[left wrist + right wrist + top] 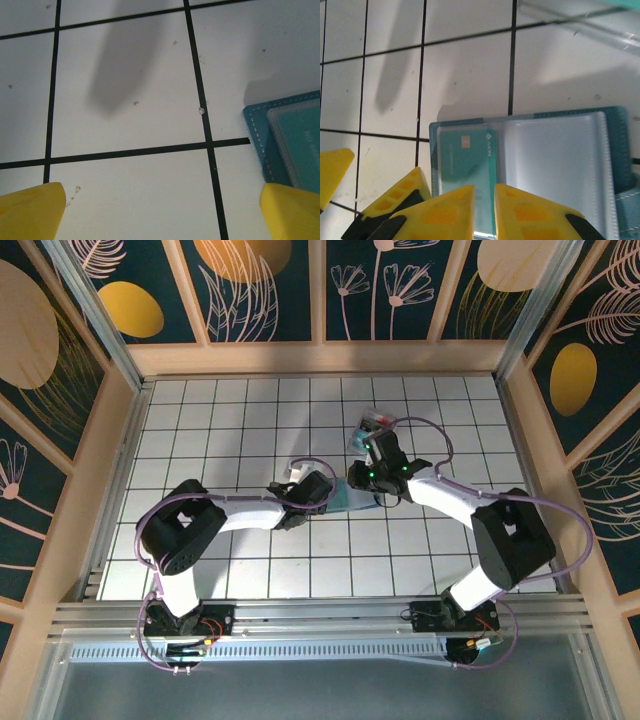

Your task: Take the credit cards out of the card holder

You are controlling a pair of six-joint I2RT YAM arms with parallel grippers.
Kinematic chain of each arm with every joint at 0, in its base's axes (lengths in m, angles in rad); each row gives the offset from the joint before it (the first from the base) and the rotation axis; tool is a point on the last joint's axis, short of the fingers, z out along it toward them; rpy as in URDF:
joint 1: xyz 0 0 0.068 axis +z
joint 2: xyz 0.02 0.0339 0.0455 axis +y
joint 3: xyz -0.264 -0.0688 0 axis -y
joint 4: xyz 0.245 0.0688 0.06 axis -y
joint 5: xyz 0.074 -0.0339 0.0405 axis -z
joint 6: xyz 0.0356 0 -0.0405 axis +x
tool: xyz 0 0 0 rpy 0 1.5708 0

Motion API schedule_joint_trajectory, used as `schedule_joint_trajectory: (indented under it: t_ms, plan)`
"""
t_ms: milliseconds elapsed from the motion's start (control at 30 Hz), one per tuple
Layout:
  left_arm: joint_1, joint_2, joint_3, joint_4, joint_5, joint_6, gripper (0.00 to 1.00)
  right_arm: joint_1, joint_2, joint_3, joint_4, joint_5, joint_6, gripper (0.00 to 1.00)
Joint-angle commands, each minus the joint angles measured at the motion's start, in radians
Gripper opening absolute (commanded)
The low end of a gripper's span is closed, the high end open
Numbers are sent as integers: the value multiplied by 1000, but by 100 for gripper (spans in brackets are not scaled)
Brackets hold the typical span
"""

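The card holder (615, 150) lies open and flat on the white gridded table, teal-blue with clear sleeves. A teal credit card (465, 150) with a chip sits in its left sleeve; the right sleeve looks blank. My right gripper (485, 210) hangs over the near edge of that card, jaws a narrow gap apart with the card's edge between them; a grip is not discernible. My left gripper (162, 215) is wide open over bare table, just left of the card holder (257, 145), whose credit card (300, 145) shows at the frame's right edge. From above, both grippers (310, 495) (370, 480) flank the card holder (352, 502).
A clear tray (375, 425) with red and teal contents stands just behind the right gripper; its rim (600, 25) crosses the top of the right wrist view. Wooden walls fence the table on three sides. The left gripper's yellow fingers (395, 205) show beside the card holder.
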Motion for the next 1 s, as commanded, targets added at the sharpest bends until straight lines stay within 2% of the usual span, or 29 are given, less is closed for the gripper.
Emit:
schedule_joint_trajectory:
  t_ms: [0, 200, 433, 967]
  plan:
    - [-1, 13, 20, 7, 1, 0, 99, -4, 41, 9, 23, -65, 21, 18]
    - [-1, 8, 20, 16, 1, -27, 99, -4, 92, 23, 20, -72, 21, 14]
    - [2, -35, 20, 26, -31, -36, 99, -4, 99, 14, 48, -95, 36, 15]
    - [20, 47, 58, 45, -2, -42, 99, -5, 138, 51, 33, -116, 38, 15]
